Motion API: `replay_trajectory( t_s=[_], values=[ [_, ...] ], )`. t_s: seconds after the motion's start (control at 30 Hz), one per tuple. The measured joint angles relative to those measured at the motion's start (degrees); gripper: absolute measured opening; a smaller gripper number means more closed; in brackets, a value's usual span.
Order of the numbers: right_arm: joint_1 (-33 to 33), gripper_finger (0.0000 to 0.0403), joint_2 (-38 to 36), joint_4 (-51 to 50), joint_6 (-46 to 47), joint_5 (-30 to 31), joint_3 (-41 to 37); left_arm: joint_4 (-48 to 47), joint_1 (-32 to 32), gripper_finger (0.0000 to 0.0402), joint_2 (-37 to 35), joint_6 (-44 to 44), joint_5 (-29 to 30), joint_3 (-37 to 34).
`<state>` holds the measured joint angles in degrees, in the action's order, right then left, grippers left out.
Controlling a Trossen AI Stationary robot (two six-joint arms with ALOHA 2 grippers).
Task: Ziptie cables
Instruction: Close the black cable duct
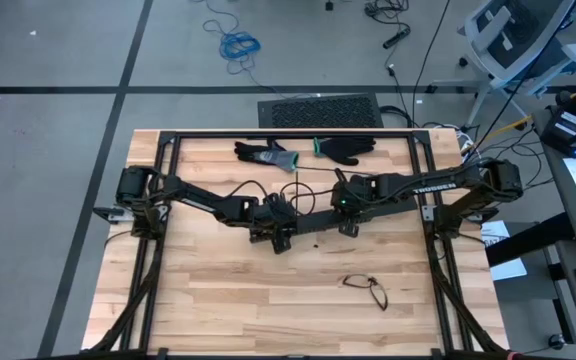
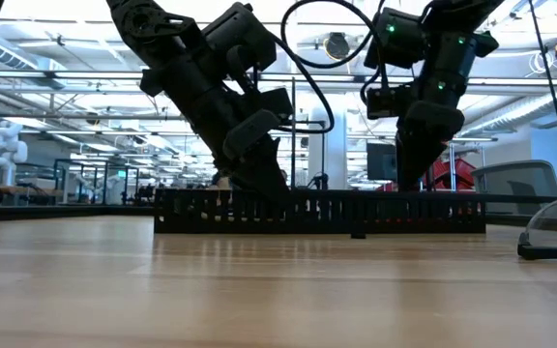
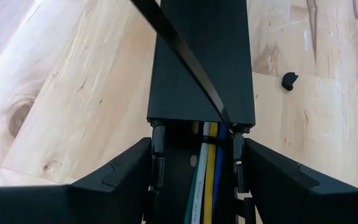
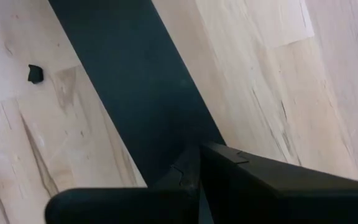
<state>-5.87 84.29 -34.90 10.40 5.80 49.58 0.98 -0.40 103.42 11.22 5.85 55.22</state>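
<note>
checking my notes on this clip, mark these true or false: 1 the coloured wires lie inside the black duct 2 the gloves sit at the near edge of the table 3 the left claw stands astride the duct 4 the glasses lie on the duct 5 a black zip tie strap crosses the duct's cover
1. True: the wires lie inside the black duct, at its open end.
2. False: the gloves lie at the far edge of the table, beyond both arms.
3. True: the left claw has a finger on each side of the duct.
4. False: the glasses lie on bare wood, apart from the duct, nearer the front.
5. True: the zip tie strap runs slantwise over the cover.
</note>
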Motion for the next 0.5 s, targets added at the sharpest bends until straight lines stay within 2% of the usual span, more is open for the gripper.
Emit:
replay_trajectory(
  t_s=[0.3, 0.5],
  values=[
    [0.4, 0.0, 0.2, 4.2, 0.7, 0.0, -0.1, 0.0, 0.0, 0.0233, 0.0, 0.0, 0.0, 0.0],
    [0.5, 0.0, 5.3, 10.1, 1.0, -2.1, 0.2, -0.3, 0.0, 0.0233, -0.1, 0.0, 0.0, 0.0]
  ],
)
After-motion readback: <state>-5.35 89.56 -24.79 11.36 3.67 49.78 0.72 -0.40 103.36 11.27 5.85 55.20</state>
